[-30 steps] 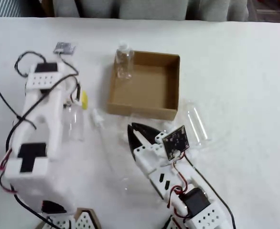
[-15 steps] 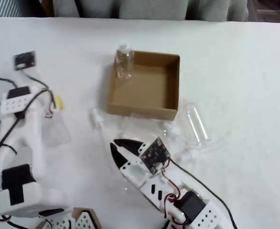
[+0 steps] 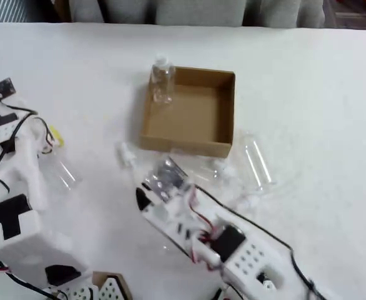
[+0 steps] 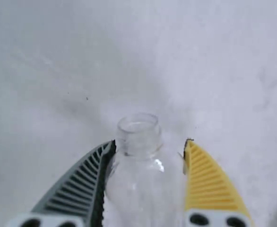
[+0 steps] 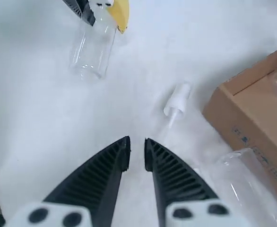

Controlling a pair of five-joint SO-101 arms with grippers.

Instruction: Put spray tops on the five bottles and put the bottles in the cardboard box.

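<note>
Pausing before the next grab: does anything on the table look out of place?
A bottle lies on its side by the box, and a loose spray top lies on the table. The held bottle in the left gripper has no top.

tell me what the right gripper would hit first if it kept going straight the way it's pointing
Probably bare table, since the right gripper tilts down at it. The spray top lies just off that line; depth is unclear, so a graze is possible.
</note>
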